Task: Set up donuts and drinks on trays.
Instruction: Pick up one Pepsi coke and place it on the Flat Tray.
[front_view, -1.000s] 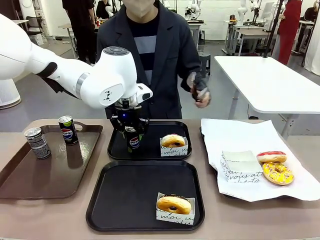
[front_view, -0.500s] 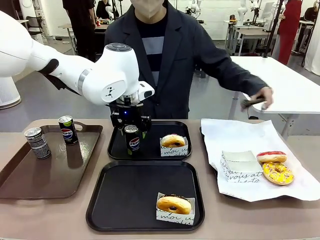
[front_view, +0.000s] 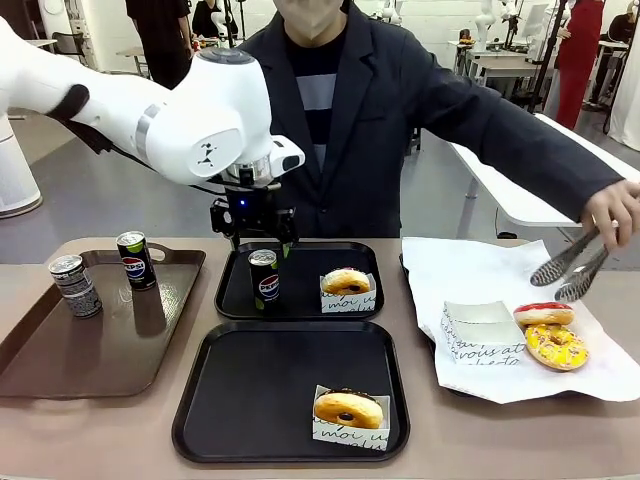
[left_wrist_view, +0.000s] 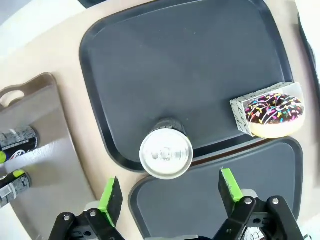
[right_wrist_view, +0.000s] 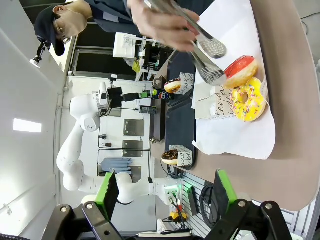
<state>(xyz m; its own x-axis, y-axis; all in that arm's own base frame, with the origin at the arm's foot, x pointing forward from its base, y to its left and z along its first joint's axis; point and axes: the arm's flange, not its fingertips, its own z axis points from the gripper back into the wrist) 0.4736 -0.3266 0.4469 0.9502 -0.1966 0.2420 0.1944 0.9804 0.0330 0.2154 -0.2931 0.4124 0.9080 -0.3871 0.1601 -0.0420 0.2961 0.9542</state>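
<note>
Your left gripper (front_view: 258, 240) hangs directly above the Pepsi can (front_view: 264, 278), jaws apart and clear of it; in the left wrist view the green pads (left_wrist_view: 111, 195) stand to either side of the silver top without contact. Taking 12 o'clock as the person's side, the can stands upright at 9 o'clock on the far black tray (front_view: 300, 298); a sprinkled chocolate donut (front_view: 346, 281) in its white sleeve sits at 3 o'clock on the same tray, apart from the can. The near black tray (front_view: 250, 400) carries one sleeved donut (front_view: 348, 408) at 5 o'clock; its topping appears dark, though the angle is poor. At 9 o'clock on the desk (front_view: 100, 440), the brown tray (front_view: 60, 350) holds a grey patterned can (front_view: 76, 286) and a second Pepsi can (front_view: 136, 260), both upright. At 3 o'clock, the white paper sheet (front_view: 480, 270) bears a pink donut (front_view: 543, 314), a yellow-sprinkled donut (front_view: 555, 346) just beside it, and a paper sleeve (front_view: 482, 332); the person's hand (front_view: 618, 210) holds tongs (front_view: 570, 265) just above the pink donut. Your right gripper (right_wrist_view: 166, 190) has its jaws apart, with nothing between them.
</note>
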